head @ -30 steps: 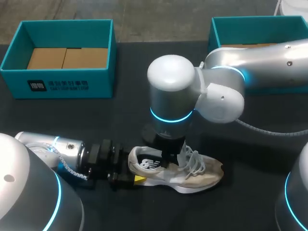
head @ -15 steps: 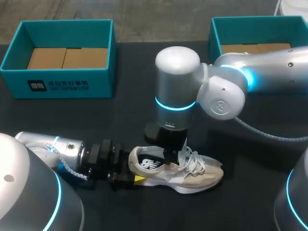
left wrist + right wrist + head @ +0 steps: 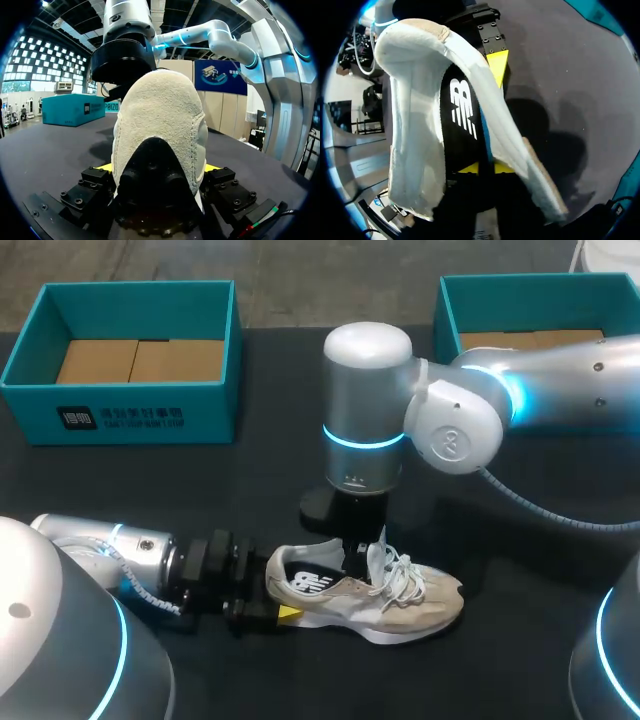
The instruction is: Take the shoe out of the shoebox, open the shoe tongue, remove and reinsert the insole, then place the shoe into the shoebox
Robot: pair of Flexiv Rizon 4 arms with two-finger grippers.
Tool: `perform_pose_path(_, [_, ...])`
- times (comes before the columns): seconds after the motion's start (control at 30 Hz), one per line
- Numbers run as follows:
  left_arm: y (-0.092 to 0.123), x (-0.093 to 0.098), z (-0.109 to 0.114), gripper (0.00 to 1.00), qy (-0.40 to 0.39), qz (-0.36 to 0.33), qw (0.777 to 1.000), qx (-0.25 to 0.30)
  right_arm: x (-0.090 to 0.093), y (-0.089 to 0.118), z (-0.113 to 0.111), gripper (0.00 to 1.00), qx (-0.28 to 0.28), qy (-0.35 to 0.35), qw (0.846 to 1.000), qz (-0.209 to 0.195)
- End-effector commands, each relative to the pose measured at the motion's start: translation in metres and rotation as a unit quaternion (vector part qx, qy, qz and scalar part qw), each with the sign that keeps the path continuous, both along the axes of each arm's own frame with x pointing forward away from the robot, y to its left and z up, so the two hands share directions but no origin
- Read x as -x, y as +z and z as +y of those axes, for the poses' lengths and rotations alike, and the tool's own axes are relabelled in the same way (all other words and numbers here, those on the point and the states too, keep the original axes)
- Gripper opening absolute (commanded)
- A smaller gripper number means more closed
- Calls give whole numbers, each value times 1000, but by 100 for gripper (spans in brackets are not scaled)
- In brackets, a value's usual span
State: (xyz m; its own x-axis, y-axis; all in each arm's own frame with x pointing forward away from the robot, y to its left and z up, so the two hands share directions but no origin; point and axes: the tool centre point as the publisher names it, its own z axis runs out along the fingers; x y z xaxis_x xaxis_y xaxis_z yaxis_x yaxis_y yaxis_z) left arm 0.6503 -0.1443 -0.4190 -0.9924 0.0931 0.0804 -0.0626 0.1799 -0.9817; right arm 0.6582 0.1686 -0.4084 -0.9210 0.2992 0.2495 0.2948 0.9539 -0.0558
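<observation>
One shoe (image 3: 420, 605) lies on its sole on the black tabletop (image 3: 500, 530), near the middle and towards the near side, heel to the left and toe to the right. Bare tabletop runs between it and the two teal shoeboxes at the far edge. The left shoebox (image 3: 120, 415) sits at the far left. The right shoebox (image 3: 447, 315) sits at the far right and is partly covered by the right arm. Both are open and show brown cardboard floors. The right arm's upright wrist stands over the shoe's opening. More bare tabletop lies right of the toe. The left end effector (image 3: 159, 170) comes in low from the near left, and its two yellow-tipped fingers press on either side of the shoe's heel. The right end effector (image 3: 487, 168) reaches down into the shoe's opening just behind the raised tongue and loose white laces. Its tips are drawn close and pinch the edge of the single black insole (image 3: 462, 115), which is still inside the shoe.
</observation>
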Motion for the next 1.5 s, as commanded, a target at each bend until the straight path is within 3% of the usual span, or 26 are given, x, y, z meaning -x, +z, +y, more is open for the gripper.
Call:
perform_pose_path(0.03, [-2,-1,1,0,0,0,1000,-1,18,-16,10,0,-5,5,1000,-10])
perform_pose_path(0.4, [-2,-1,1,0,0,0,1000,-1,26,-4,11,0,-28,14,999,-43])
perform_pose_path(0.57, [-2,-1,1,0,0,0,1000,-1,29,9,7,0,-78,17,991,-106])
perform_pose_path(0.83, [-2,-1,1,0,0,0,1000,-1,32,27,1,0,-159,10,967,-199])
perform_pose_path(1.27, [-2,-1,1,0,0,0,1000,-1,26,35,-4,0,-193,18,955,-224])
perform_pose_path(1.5, [-2,-1,1,0,0,0,1000,-1,24,42,-9,0,-227,26,941,-250])
